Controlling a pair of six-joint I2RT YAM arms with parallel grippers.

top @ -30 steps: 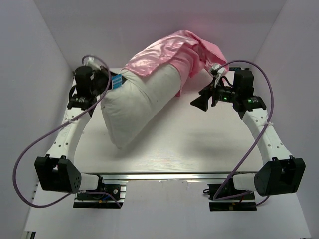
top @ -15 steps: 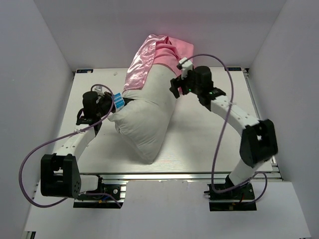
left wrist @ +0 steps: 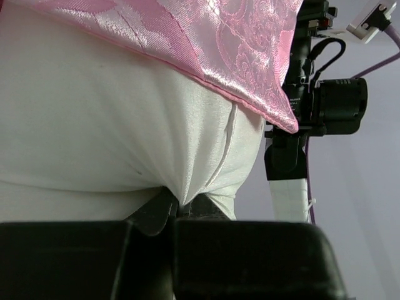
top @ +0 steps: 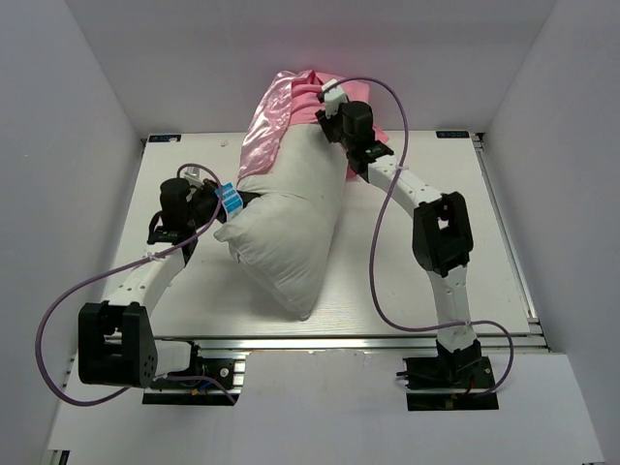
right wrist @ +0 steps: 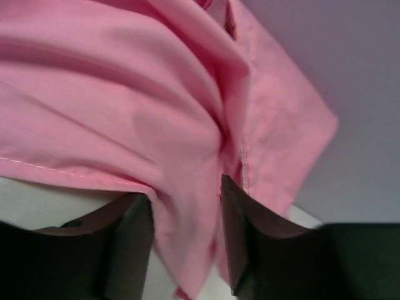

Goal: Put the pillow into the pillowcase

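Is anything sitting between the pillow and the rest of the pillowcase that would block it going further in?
Nothing visible does. The pillowcase already covers the far end of the pillow; only bunched pink fabric lies at the right gripper. The left gripper pinches the pillow.
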